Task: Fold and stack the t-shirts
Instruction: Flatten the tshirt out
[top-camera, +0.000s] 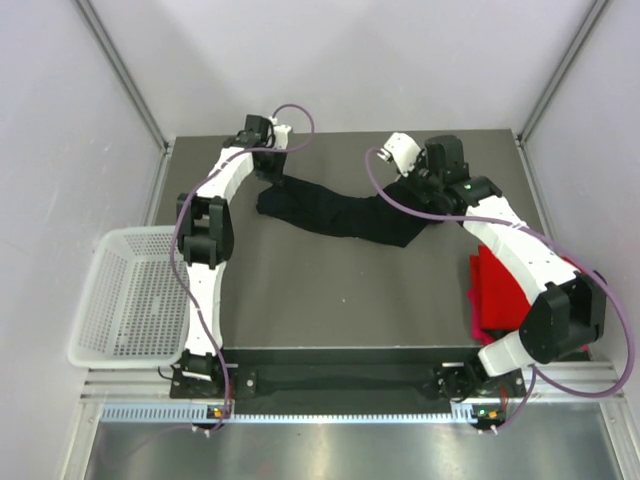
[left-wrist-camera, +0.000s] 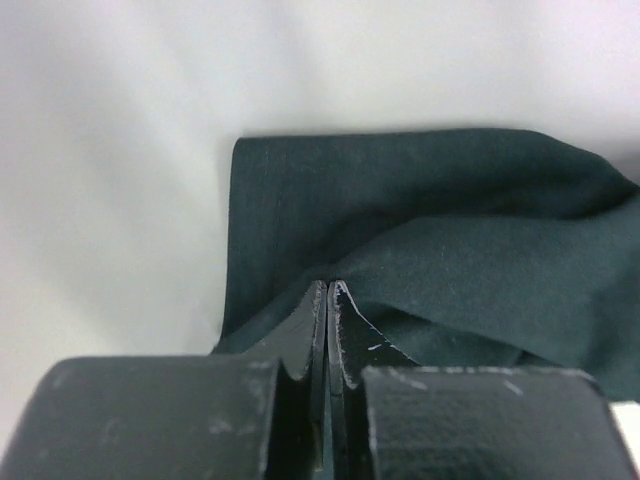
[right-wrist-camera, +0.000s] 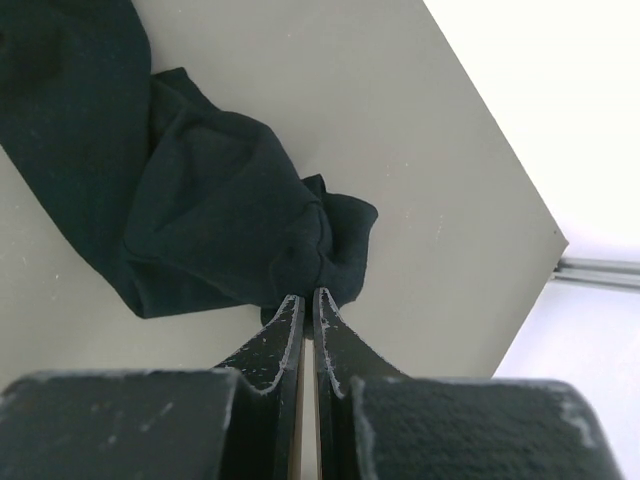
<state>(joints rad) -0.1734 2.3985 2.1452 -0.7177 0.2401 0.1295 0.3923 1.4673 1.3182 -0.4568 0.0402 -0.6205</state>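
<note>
The black t-shirt (top-camera: 340, 213) lies mostly in a bunched band between my two grippers on the back of the table, its right end lifted. My left gripper (top-camera: 268, 178) is shut on its left end; in the left wrist view the cloth (left-wrist-camera: 440, 250) spreads out from the closed fingertips (left-wrist-camera: 328, 290). My right gripper (top-camera: 418, 190) is shut on its right end; in the right wrist view a knot of black cloth (right-wrist-camera: 230, 200) sits at the closed fingertips (right-wrist-camera: 305, 298). Folded red and magenta shirts (top-camera: 498, 290) lie at the right, partly under my right arm.
A white mesh basket (top-camera: 130, 295) stands off the table's left edge. The grey table top (top-camera: 340, 300) runs under the shirt; its far right corner shows in the right wrist view (right-wrist-camera: 555, 240). White walls enclose the back and sides.
</note>
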